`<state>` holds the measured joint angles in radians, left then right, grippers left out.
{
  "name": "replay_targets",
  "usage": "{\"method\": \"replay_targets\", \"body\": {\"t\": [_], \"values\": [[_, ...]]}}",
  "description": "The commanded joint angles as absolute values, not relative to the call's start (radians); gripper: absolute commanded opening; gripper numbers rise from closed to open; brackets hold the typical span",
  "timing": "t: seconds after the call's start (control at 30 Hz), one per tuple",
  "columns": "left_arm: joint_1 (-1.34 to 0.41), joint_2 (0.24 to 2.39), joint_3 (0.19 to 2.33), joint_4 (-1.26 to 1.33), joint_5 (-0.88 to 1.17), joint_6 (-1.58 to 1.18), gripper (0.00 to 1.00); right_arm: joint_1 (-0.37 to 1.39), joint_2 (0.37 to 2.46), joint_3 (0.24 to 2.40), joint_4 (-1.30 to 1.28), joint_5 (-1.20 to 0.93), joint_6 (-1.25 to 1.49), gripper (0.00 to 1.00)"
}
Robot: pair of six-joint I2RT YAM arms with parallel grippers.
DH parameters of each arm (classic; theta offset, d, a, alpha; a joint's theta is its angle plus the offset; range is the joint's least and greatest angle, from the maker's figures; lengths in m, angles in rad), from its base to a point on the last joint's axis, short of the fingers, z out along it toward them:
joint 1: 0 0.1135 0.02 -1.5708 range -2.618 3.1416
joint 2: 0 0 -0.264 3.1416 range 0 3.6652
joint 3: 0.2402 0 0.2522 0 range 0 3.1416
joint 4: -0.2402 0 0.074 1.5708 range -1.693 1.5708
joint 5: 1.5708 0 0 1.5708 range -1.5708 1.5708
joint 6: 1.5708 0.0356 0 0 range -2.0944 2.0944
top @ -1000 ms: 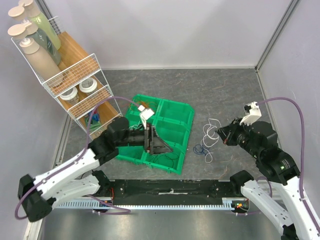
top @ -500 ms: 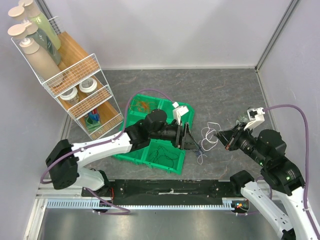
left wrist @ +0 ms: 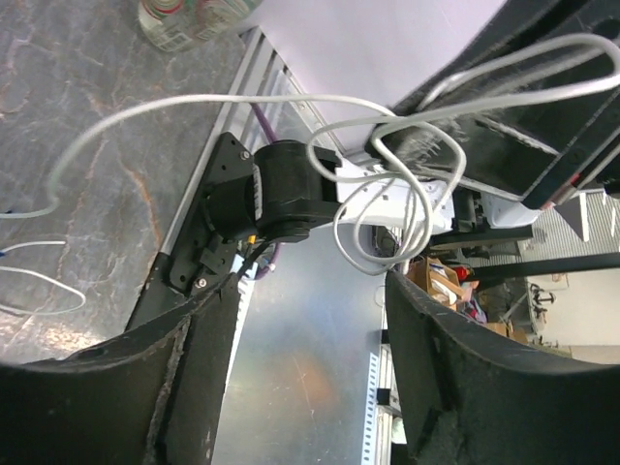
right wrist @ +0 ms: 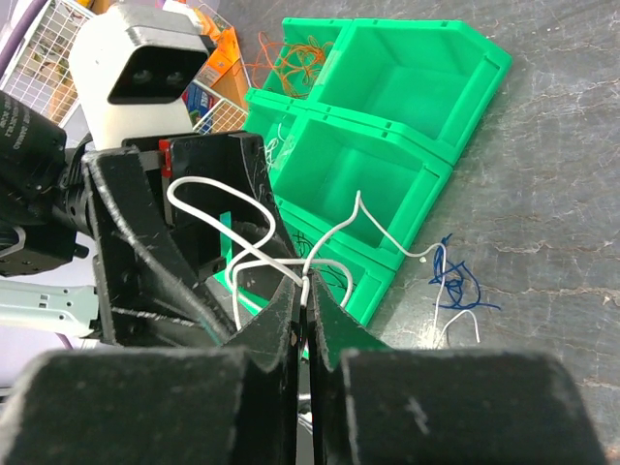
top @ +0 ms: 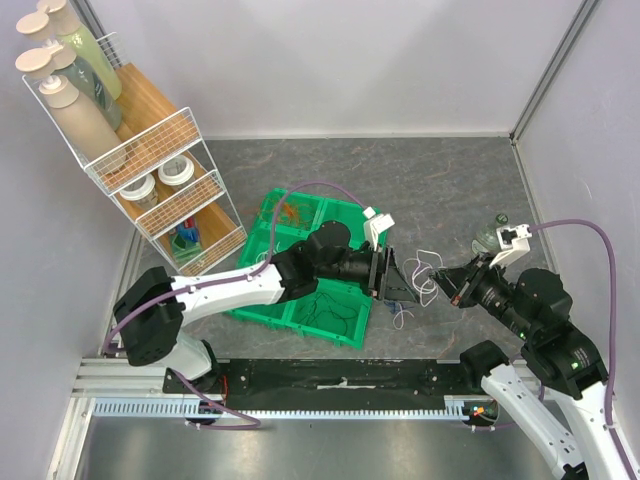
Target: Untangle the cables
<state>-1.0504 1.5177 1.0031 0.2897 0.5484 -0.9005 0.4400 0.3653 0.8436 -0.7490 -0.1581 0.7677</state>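
A white cable (right wrist: 254,260) hangs in loops between my two grippers; it also shows in the top view (top: 428,272) and in the left wrist view (left wrist: 387,126). My right gripper (right wrist: 308,294) is shut on the white cable where its loops meet, held above the floor (top: 452,286). My left gripper (top: 403,285) is open and empty, its jaws wide apart (left wrist: 310,289), facing the loops from just left of them. A small blue cable (right wrist: 451,288) lies on the grey table below, with a white tail across it.
A green bin tray (top: 352,235) sits at centre, with an orange cable (top: 290,212) in a far compartment and a black cable (top: 325,310) in a near one. A wire rack with bottles (top: 150,170) stands at left. A clear bottle (top: 490,238) lies at right.
My left arm has swung right, from over the green bins to the white cable by the right gripper. My right gripper holds the white cable and has shifted slightly nearer.
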Motion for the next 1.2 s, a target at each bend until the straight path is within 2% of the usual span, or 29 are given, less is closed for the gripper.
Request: {"method": "replay_targets", "body": {"t": [0.0, 0.13, 0.37, 0.47, 0.5, 0.6, 0.67, 0.73, 0.8, 1.03, 1.1, 1.17], "values": [[-1.081, 1.462, 0.987, 0.383, 0.561, -0.902, 0.69, 0.436, 0.356, 0.853, -0.749, -0.137, 0.77, 0.07], [-1.089, 1.424, 0.936, 0.436, 0.525, -0.902, 0.71, 0.436, 0.36, 0.862, -0.742, -0.138, 0.773, 0.07], [-1.092, 1.503, 1.0, 0.431, 0.545, -0.92, 0.68, 0.437, 0.351, 0.865, -0.742, -0.15, 0.788, 0.07], [-1.091, 1.517, 1.008, 0.411, 0.517, -0.917, 0.55, 0.437, 0.342, 0.861, -0.741, -0.152, 0.799, 0.08], [-1.091, 1.519, 1.009, 0.394, 0.497, -0.91, 0.47, 0.436, 0.339, 0.859, -0.744, -0.153, 0.802, 0.08], [-1.092, 1.503, 1.005, 0.336, 0.442, -0.865, 0.13, 0.436, 0.336, 0.854, -0.747, -0.15, 0.799, 0.11], [-1.091, 1.471, 0.986, 0.295, 0.394, -0.833, 0.02, 0.436, 0.337, 0.861, -0.765, -0.138, 0.787, 0.13], [-1.092, 1.434, 0.963, 0.282, 0.371, -0.804, 0.02, 0.436, 0.345, 0.873, -0.805, -0.117, 0.769, 0.15], [-1.094, 1.405, 0.963, 0.236, 0.37, -0.77, 0.02, 0.437, 0.351, 0.893, -0.851, -0.077, 0.747, 0.23], [-1.098, 1.344, 1.008, 0.019, 0.365, -0.658, 0.02, 0.437, 0.353, 0.965, -1.003, 0.099, 0.664, 0.72], [-1.1, 1.341, 1.037, -0.033, 0.361, -0.611, 0.02, 0.437, 0.363, 0.965, -1.011, 0.117, 0.635, 0.82], [-1.1, 1.35, 1.093, -0.099, 0.353, -0.571, 0.02, 0.437, 0.382, 0.937, -1.0, 0.121, 0.626, 0.87]]}}
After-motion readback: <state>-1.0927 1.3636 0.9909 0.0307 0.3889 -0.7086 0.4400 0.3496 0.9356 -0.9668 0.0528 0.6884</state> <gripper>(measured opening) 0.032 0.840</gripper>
